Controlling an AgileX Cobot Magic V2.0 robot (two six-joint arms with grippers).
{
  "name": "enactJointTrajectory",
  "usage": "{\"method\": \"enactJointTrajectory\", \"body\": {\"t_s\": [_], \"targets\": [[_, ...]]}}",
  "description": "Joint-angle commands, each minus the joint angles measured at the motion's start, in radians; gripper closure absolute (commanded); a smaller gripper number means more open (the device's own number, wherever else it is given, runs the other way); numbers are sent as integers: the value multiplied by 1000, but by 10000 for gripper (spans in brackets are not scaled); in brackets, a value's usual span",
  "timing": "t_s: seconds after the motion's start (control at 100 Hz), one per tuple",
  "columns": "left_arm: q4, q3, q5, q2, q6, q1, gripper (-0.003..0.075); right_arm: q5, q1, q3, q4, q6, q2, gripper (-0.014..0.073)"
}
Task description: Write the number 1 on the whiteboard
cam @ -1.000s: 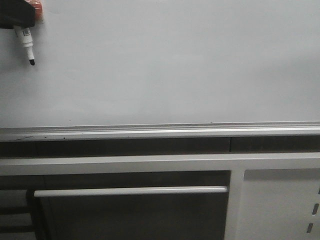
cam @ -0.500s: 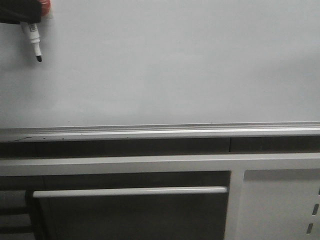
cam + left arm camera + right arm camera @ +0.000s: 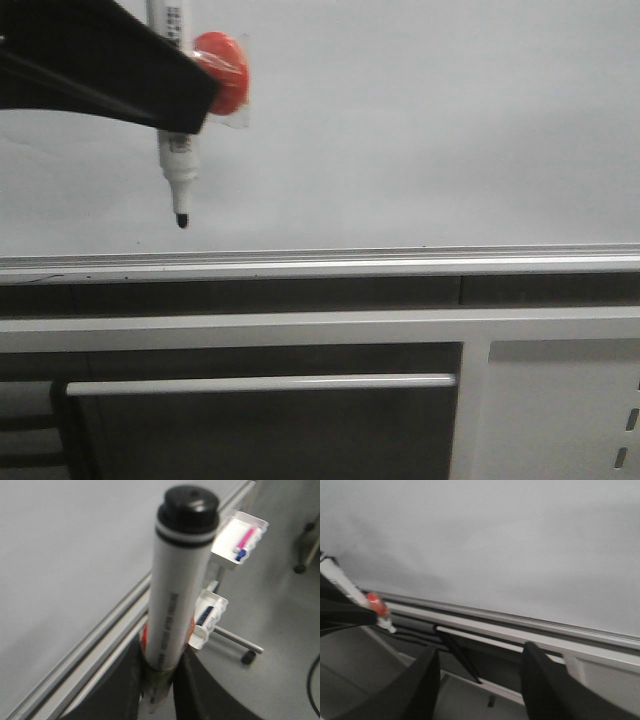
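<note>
Left hand (image 3: 170, 95): grasping a white marker (image 3: 176, 160), its dark fingers (image 3: 197, 690) clamped on both sides of the barrel; coming in from the upper left of the front view.
Marker: pointing nearly straight down, black tip low, sitting just above the board's lower edge; whether the tip is touching the board cannot be told. A round red piece (image 3: 222, 72) is showing just beside the barrel at the hand.
Whiteboard (image 3: 430, 130): filling the upper part of the front view, its face showing no stroke; a silver ledge (image 3: 400, 262) is running along its lower edge.
Right hand (image 3: 477, 685): released, its two dark fingers spread apart with nothing between them, facing the board.
Below the board: a grey cabinet panel with a bar handle (image 3: 260, 382).
</note>
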Motion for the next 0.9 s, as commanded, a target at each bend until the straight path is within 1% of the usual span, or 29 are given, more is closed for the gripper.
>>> {"method": "enactJointTrajectory", "body": {"t_s": [0.0, 0.15, 0.25, 0.47, 0.57, 0.75, 0.89], "targets": [[-16, -61, 36, 20, 28, -41, 741, 62, -6, -75, 113, -95, 74, 262], [-16, -113, 129, 87, 55, -81, 741, 205, -6, -165, 184, -179, 206, 262], [-16, -136, 161, 110, 58, -95, 741, 280, -4, -212, 242, -228, 273, 262], [-20, -214, 288, 157, 92, -97, 741, 395, -4, -297, 266, -282, 386, 262], [-20, -245, 317, 173, 92, -97, 741, 420, 5, -331, 279, -286, 421, 262], [-20, -291, 372, 220, 92, -97, 741, 424, 66, -368, 277, -295, 458, 262], [-16, -312, 414, 257, 92, -97, 741, 427, 112, -419, 250, -303, 486, 262]]}}
